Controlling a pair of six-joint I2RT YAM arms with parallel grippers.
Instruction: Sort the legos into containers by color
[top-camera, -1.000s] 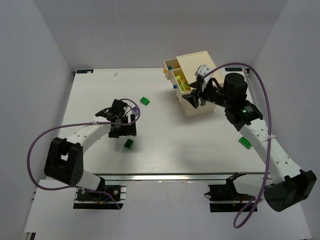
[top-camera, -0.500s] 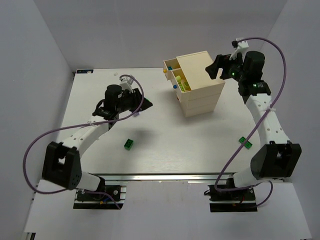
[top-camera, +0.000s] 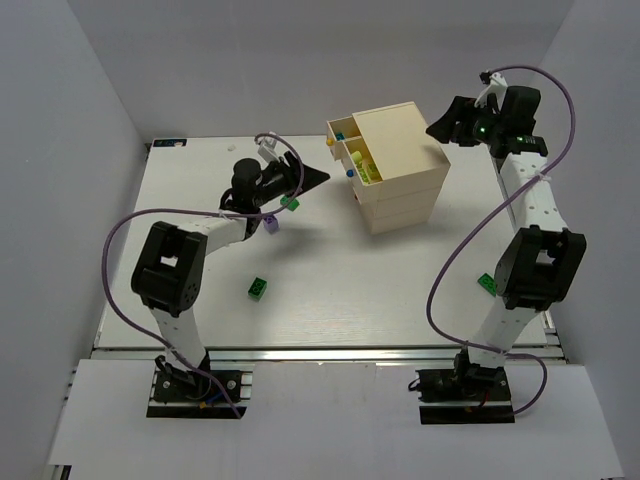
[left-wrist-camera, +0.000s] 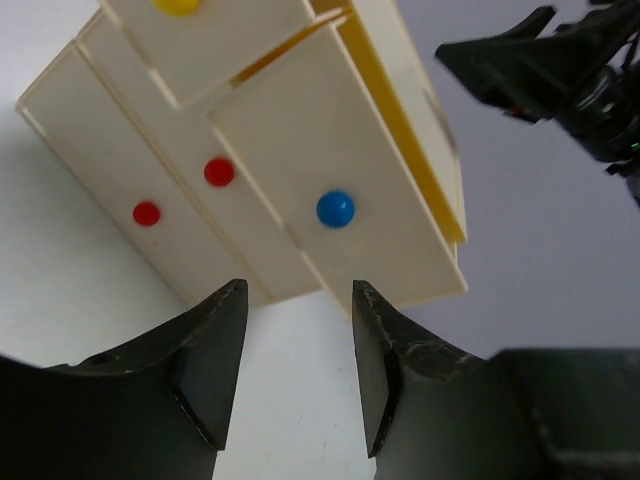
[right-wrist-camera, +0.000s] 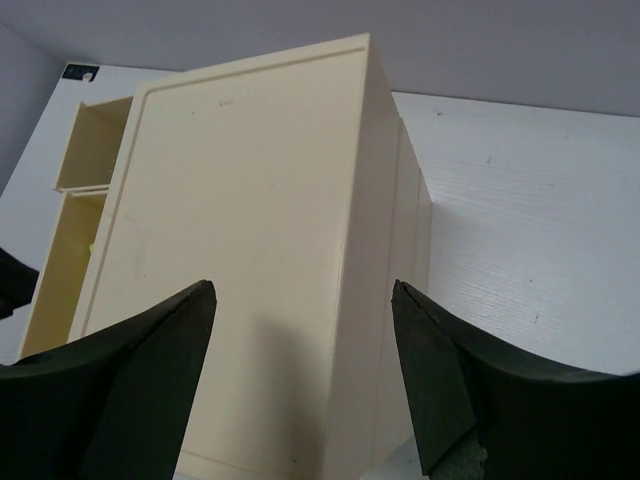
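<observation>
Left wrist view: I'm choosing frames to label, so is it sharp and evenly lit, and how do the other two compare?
Left wrist: the chest and its blue knob are sharp; the left gripper is dark and soft-edged. Right wrist: the chest top is evenly lit; the right gripper is nearly black. Top external: diffuse light, soft shadows on the table, no glare.

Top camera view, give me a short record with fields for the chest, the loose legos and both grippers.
chest: far side of table, two top drawers pulled out
yellow-green legos: inside an open drawer
green legos: three loose on the table
purple lego: loose, beside the left arm
left gripper: open, empty, facing the drawer fronts
right gripper: open, empty, above the chest top
</observation>
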